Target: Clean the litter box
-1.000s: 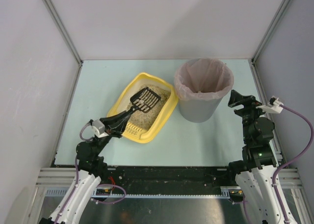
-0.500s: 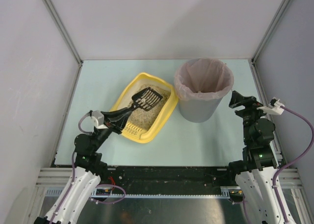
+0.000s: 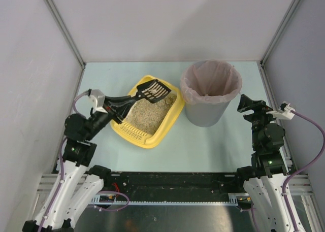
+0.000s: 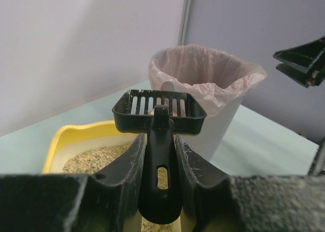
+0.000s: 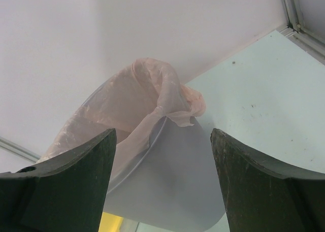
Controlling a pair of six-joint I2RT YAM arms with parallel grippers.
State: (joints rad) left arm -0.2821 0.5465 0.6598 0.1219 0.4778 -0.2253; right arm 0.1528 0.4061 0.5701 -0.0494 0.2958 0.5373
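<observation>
The yellow litter box [image 3: 171,121] lies at the table's middle with beige litter [image 3: 148,115] in it. My left gripper [image 3: 118,108] is shut on the handle of a black slotted scoop [image 3: 154,90], whose head hangs in the air over the box's far rim. In the left wrist view the scoop [image 4: 159,111] stands level between my left gripper's [image 4: 157,143] jaws, above the litter box [image 4: 71,134]. Whether the scoop head carries anything is hard to tell. My right gripper [image 3: 247,104] hangs open and empty just right of the bin; in its own view the right gripper [image 5: 162,138] faces the bin's wall.
A grey round bin [image 3: 209,93] with a pinkish liner stands right of the litter box, and shows as the bin [image 4: 205,92] beyond the scoop and the bin [image 5: 157,161] close ahead. White walls enclose the table on three sides.
My left arm has risen, lifting the scoop out of the litter; its head now sits over the box's far rim. The right arm has stayed put.
</observation>
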